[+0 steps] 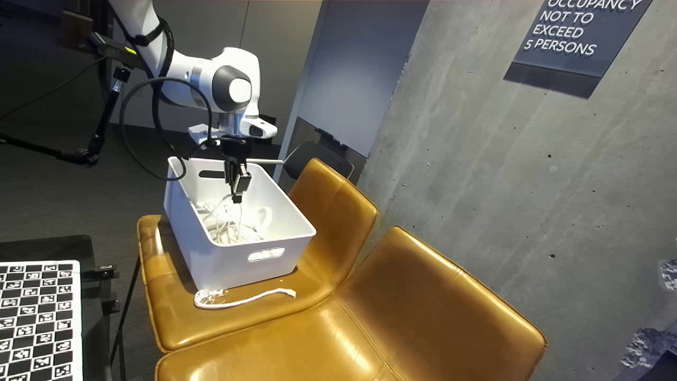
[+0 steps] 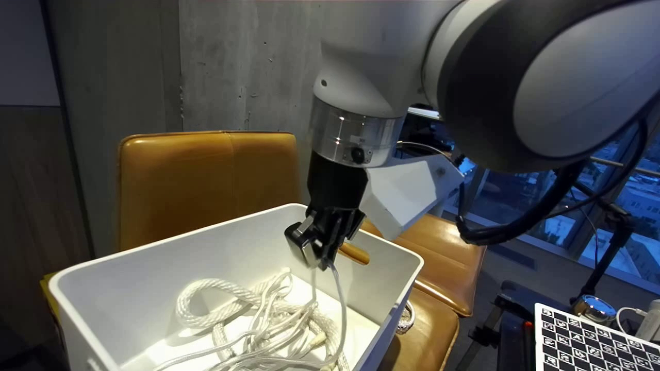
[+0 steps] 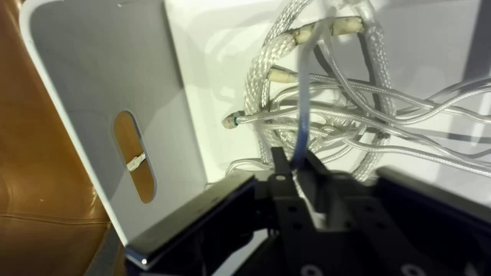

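My gripper point(image 1: 237, 198) is inside the top of a white bin point(image 1: 248, 270), above its contents; it also shows in an exterior view point(image 2: 320, 262). In the wrist view the fingertips point(image 3: 297, 161) are pinched on a thin white cord point(image 3: 304, 84), which looks blue near the tips. In an exterior view two strands of this thin cord point(image 2: 341, 309) hang from the fingertips to the pile below. The pile holds tangled thin cords and a thicker braided white rope point(image 2: 198, 304), also in the wrist view point(image 3: 264, 65). The held cord's end is hard to make out.
The bin stands on a tan leather chair point(image 1: 158, 317) beside another tan chair point(image 1: 423, 296). A short white rope point(image 1: 246, 300) lies on the seat in front of the bin. A black camera stand point(image 1: 98, 140) and a marker board point(image 1: 39, 323) are nearby. A concrete wall point(image 1: 502, 174) rises behind.
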Tool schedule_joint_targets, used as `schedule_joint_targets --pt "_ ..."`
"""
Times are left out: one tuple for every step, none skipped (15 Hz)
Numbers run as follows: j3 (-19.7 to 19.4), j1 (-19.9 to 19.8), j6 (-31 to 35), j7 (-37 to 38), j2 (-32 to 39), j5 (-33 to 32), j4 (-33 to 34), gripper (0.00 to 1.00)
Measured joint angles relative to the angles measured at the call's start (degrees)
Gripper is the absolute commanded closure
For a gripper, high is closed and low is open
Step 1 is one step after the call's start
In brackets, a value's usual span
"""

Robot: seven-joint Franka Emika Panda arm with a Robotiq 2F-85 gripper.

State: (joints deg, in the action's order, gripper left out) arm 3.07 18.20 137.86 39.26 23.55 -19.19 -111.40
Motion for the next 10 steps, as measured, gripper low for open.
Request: schedule_joint_targets --pt "-0.01 0.03 1.23 0.00 -0.78 -0.10 -1.22 0.47" --pt "-0.01 0.03 1.94 -0.04 -1.92 -0.10 -2.13 0.41" --pt "-0.01 -0.01 2.41 -0.10 -3.47 -0.10 -2.88 0.32" --pt "-0.01 -0.10 2.50 -0.26 -5.36 -0.06 -3.47 0.26" --pt "-0.02 -0.29 2.38 -0.60 -7.62 0.06 -3.97 0.19" --pt "-0.02 -0.64 1.79 -1.03 -10.17 0.39 -4.47 0.11" --pt "-0.02 -1.24 0.66 -1.70 -12.95 1.02 -5.14 0.05" --pt "-0.03 -2.17 -0.41 -2.53 -15.82 1.71 -6.14 0.01" --pt "-0.04 -3.43 -1.39 -3.50 -18.53 2.34 -7.37 0.00" --pt "-0.12 -5.02 -1.95 -4.55 -20.96 2.79 -8.91 0.00"
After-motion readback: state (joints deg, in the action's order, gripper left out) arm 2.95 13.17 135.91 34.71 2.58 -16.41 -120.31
